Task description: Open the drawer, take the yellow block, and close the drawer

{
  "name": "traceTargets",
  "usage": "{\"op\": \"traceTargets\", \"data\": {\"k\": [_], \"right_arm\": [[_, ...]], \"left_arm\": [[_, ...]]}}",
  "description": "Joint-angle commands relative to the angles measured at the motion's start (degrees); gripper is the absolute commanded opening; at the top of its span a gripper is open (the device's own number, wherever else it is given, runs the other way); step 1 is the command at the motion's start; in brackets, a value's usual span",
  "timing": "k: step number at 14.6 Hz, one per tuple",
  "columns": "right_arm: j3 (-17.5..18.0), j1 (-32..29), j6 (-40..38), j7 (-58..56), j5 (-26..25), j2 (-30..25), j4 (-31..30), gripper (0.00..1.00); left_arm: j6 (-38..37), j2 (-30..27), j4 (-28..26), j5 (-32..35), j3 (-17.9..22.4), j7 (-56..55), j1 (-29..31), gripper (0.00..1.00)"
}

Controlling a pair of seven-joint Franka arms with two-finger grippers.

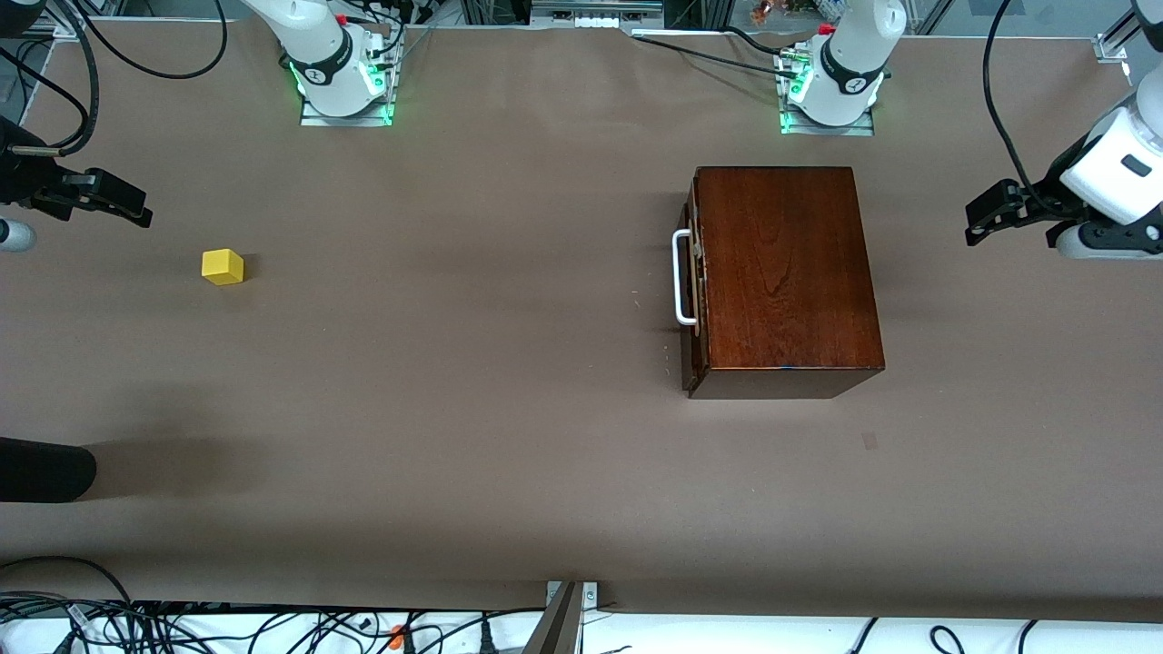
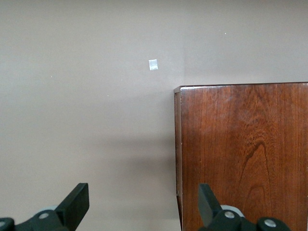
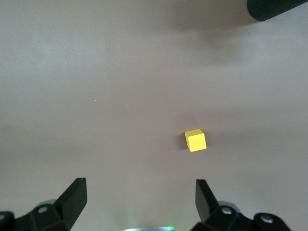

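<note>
The dark wooden box [image 1: 786,272] stands toward the left arm's end of the table. Its drawer [image 1: 694,282] is shut, and the white bar handle [image 1: 681,277] faces the right arm's end. The box's top also shows in the left wrist view [image 2: 240,154]. The yellow block [image 1: 223,267] lies on the bare table toward the right arm's end and shows in the right wrist view [image 3: 195,140]. My left gripper [image 1: 979,218] [image 2: 143,202] is open and empty, over the table beside the box. My right gripper [image 1: 127,202] [image 3: 140,197] is open and empty, over the table near the block.
A black rounded object [image 1: 45,470] juts in at the right arm's end, nearer the front camera than the block, and shows in the right wrist view [image 3: 276,8]. A small pale mark [image 2: 153,64] is on the table near the box. Cables lie along the table's near edge.
</note>
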Motion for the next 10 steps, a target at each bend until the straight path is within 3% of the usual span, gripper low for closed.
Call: {"op": "traceTargets", "data": {"k": [1, 10], "right_arm": [[0.65, -0.65, -0.66, 0.75, -0.08, -0.61, -0.09, 1.0], [0.65, -0.65, -0.66, 0.75, -0.08, -0.61, -0.09, 1.0]], "left_arm": [[0.5, -1.18, -1.73, -1.09, 1.08, -0.69, -0.99, 1.0], [-0.21, -0.92, -1.37, -0.74, 1.08, -0.87, -1.35, 1.0]]}}
